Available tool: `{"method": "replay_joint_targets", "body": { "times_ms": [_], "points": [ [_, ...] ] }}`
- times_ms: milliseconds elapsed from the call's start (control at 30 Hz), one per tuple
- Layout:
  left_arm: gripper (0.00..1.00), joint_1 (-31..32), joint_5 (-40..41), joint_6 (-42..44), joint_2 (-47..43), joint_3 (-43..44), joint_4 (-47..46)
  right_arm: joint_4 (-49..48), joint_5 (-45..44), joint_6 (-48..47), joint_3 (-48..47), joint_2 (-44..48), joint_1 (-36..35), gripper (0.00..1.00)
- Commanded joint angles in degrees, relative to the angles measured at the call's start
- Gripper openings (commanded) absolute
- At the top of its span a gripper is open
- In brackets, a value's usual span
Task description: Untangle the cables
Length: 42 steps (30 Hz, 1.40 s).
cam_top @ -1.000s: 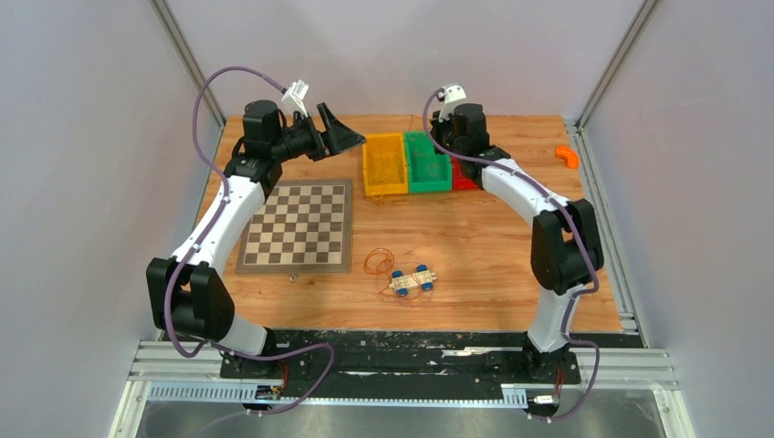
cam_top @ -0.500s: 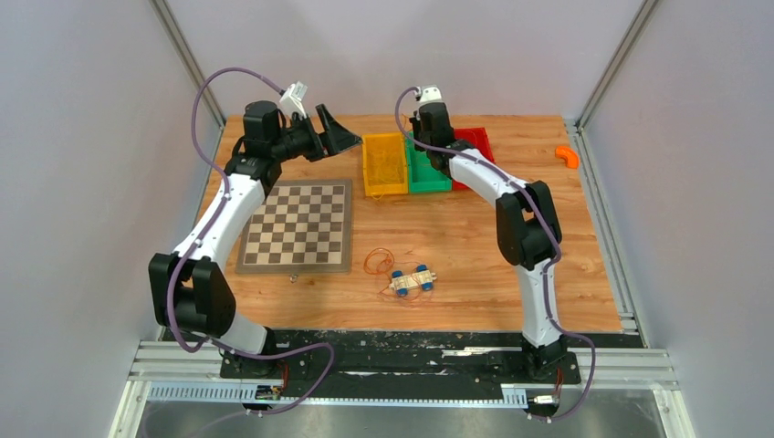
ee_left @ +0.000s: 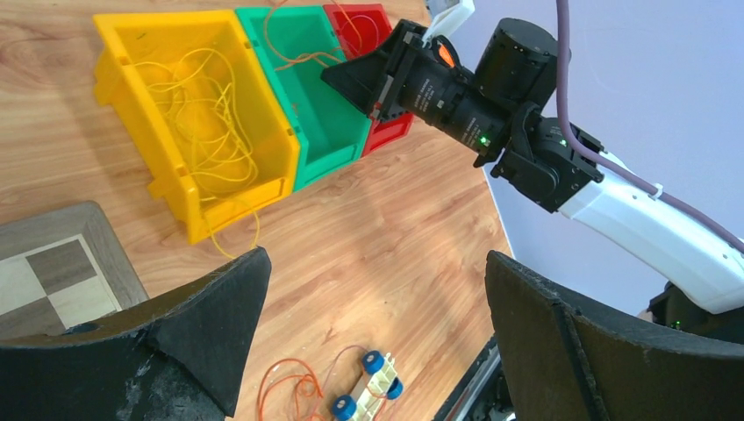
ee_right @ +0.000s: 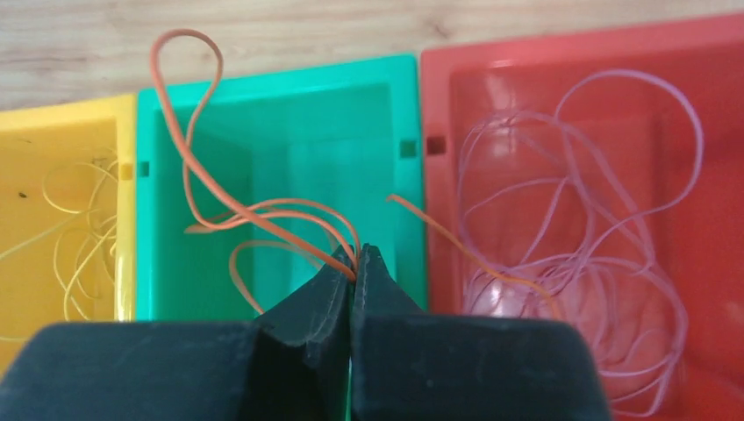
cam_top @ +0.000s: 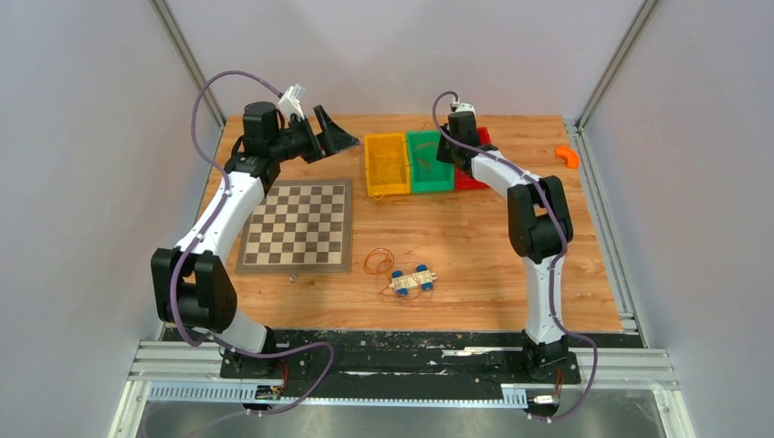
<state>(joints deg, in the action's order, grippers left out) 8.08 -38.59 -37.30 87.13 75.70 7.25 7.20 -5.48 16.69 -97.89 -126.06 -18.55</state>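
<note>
My right gripper point(ee_right: 355, 263) is shut on a thin orange cable point(ee_right: 189, 149) that loops up over the green bin point(ee_right: 272, 114). Pale red cables point(ee_right: 579, 219) lie curled in the red bin point(ee_right: 561, 61). Yellow cables point(ee_left: 202, 123) fill the yellow bin point(ee_left: 263, 96), with one strand hanging over its near end. Another orange cable point(cam_top: 376, 263) lies coiled on the table by a small wheeled block point(cam_top: 412, 280). My left gripper point(ee_left: 375, 259) is open and empty, high above the table left of the bins. From above, the right gripper point(cam_top: 452, 151) is at the green bin point(cam_top: 429, 169).
A chessboard point(cam_top: 299, 225) lies at the left. An orange curved piece point(cam_top: 568, 156) sits at the far right edge. The three bins stand side by side at the back. Grey walls close in both sides.
My right wrist swung left over the green and yellow bins, then back right to the green bin's right side. The left arm has barely moved.
</note>
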Motion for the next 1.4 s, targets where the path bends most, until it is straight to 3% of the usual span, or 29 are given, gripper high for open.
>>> {"method": "replay_joint_targets", "body": {
  "times_ms": [0, 167, 367, 467, 767, 967, 1100, 1367],
  "points": [
    [1.0, -0.6, -0.9, -0.7, 1.0, 2.3, -1.9, -0.1, 3.0, 2.1, 2.0, 0.4, -0.5, 0.0],
    [1.0, -0.6, -0.8, -0.7, 1.4, 2.6, -2.0, 0.4, 4.1, 0.0, 0.7, -1.6, -1.3, 0.0],
    [1.0, -0.7, -0.8, -0.4, 1.3, 2.4, -1.9, 3.1, -1.4, -3.1, -3.2, -4.1, -2.6, 0.01],
    [1.0, -0.6, -0.9, -0.4, 1.3, 2.5, -2.1, 5.8, -0.2, -4.8, -5.7, -4.2, -2.9, 0.29],
    [1.0, -0.6, -2.1, -0.8, 1.4, 2.6, -2.5, 9.3, 8.5, -12.5, -4.6, 7.5, -2.5, 0.53],
    [1.0, -0.6, -3.1, -1.5, 2.3, 3.5, -3.1, 13.8, 10.2, -14.3, -5.1, 11.1, 0.1, 0.53],
    [1.0, -0.6, -3.2, -1.5, 2.5, 3.7, -2.9, 17.2, 13.0, -12.3, -4.6, 11.5, 3.6, 0.42],
    [1.0, -0.6, -3.4, -1.4, 2.4, 3.5, -2.7, 18.6, 18.3, -9.0, -3.9, 9.9, 8.5, 0.41]
  ]
}}
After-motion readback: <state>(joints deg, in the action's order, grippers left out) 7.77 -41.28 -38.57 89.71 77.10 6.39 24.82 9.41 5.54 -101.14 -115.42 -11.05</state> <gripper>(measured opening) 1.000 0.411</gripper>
